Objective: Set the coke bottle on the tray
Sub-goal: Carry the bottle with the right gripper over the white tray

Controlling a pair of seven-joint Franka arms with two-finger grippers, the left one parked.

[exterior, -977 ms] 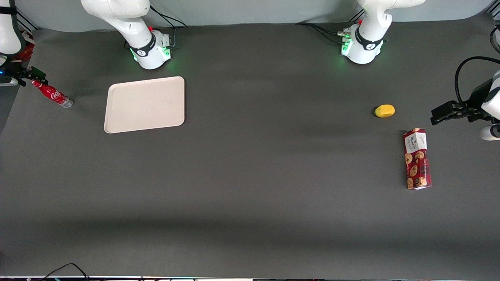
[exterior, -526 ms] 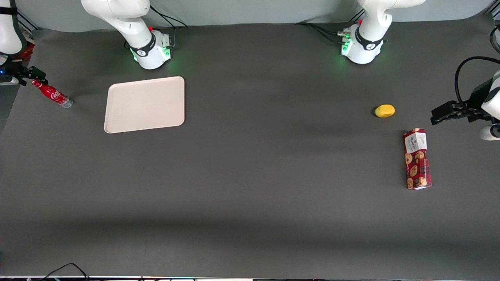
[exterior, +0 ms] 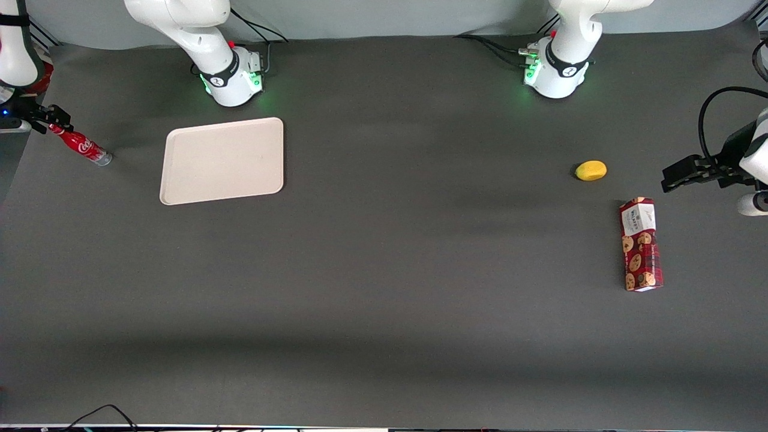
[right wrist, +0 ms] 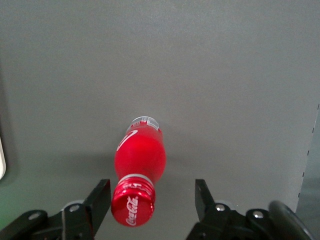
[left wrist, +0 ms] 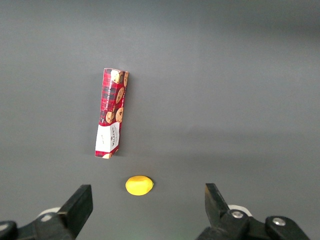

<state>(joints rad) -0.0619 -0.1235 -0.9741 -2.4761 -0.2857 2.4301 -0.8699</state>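
Spread wide, the right arm's black two-finger gripper [right wrist: 152, 200] hangs at the working arm's end of the table with its fingers [right wrist: 99, 199] apart on either side of the red cap of the coke bottle [right wrist: 139, 170], a small slim red bottle with white script and a silvery base. In the right wrist view clear gaps of grey show between the cap and each fingertip, so the jaws straddle the cap without touching it and nothing is held. From the front view the gripper [exterior: 53, 118] sits at the bottle's cap end, while the coke bottle [exterior: 81, 144] stands on the dark grey table cover [exterior: 384, 270] near its edge, its silvery base on the cloth and its cap leaning in that view toward the gripper. The tray [exterior: 223, 160], a flat rectangular cream-beige piece with rounded corners and a low raised rim, lies flat on the cover near the bottle but apart from it, a strip of bare cloth between them, and just in front of the working arm's white base [exterior: 231, 75]. Toward the parked arm's end of the table lie a small yellow oval fruit-like object [exterior: 591, 170] and, nearer the front camera than it, a long red cookie box [exterior: 641, 244] printed with biscuits, resting flat on its side.
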